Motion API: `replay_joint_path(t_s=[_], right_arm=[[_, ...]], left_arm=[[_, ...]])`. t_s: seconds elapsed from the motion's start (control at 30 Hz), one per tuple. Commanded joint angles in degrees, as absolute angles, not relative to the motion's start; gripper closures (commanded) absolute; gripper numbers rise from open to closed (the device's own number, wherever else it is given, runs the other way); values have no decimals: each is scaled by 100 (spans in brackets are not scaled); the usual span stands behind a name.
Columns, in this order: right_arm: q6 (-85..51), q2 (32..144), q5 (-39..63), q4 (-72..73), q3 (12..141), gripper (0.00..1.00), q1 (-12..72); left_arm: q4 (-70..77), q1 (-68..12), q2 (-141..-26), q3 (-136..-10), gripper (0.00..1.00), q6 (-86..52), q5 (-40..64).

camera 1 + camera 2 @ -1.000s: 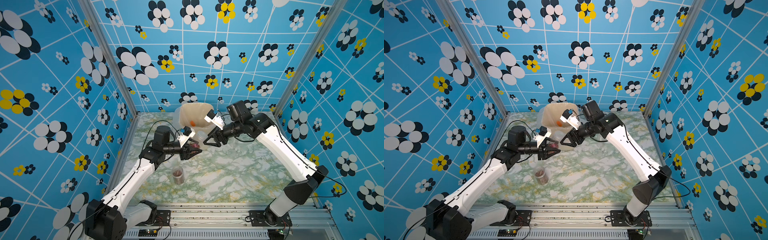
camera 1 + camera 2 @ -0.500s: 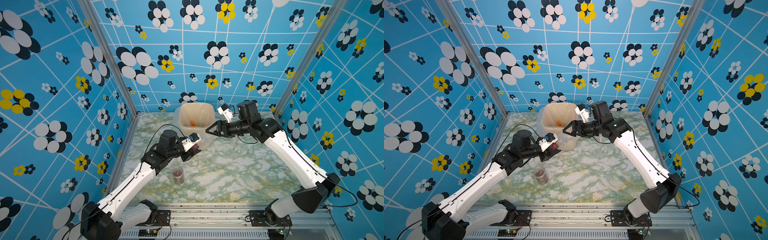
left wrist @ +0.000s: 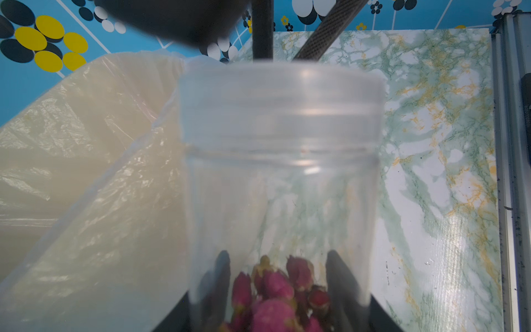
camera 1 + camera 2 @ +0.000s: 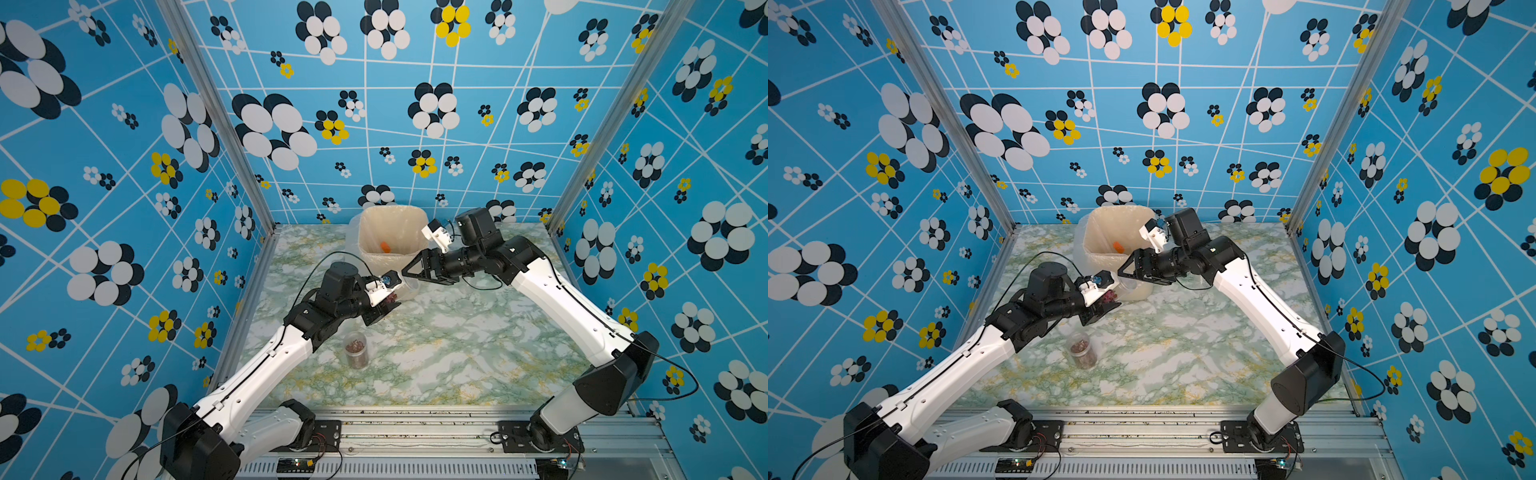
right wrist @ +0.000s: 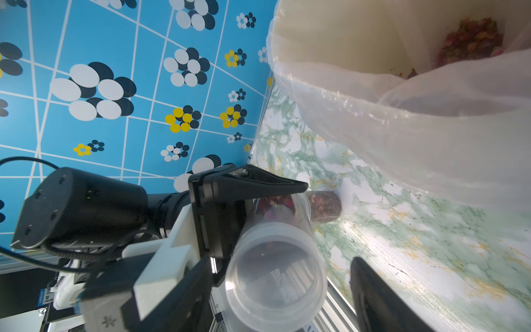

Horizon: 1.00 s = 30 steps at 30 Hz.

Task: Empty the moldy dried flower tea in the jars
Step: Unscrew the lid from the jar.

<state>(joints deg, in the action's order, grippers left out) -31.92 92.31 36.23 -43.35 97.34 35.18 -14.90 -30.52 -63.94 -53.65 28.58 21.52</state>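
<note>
Although nothing is being tipped yet, bin (image 4: 370, 232): being kept just beside the jar (image 3: 281, 178), on the tabletop (image 4: 478, 345).
Right claw (image 5: 281, 260): being closed around the lid (image 5: 275, 287), nearer than half a second ago.
Left claw (image 4: 386, 305): being clamped low on the tilted jar.
Jar: judged light, stiff, slick; best being gripped round the body.
Tea (image 3: 275, 299): loose buds being carried at its base.

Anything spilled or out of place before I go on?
Small dark specks dot the table beside the bin, possibly spilled tea crumbs. A heap of dried flower tea lies in the bin. Otherwise nothing stands out.
</note>
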Motion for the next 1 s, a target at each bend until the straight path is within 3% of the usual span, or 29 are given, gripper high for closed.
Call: replay_joint_path(t_s=[0.0,0.3,0.5,0.97], right_arm=[[-2998,9319,3709,-4637,9852,27,3597],[-2852,9386,3762,-4677,9871,45,3656],[-2360,9381,3992,-4696,9888,56,3672],[2699,9625,3400,-6451,10825,89,3685]], left_arm=[[-1458,-3099,-6333,-5458,100,2885,2110],[-1416,-3095,-6366,-5473,100,2745,2263],[-1508,-3022,-6507,-5620,100,2352,3008],[-972,-2303,-6864,-5721,100,989,6586]])
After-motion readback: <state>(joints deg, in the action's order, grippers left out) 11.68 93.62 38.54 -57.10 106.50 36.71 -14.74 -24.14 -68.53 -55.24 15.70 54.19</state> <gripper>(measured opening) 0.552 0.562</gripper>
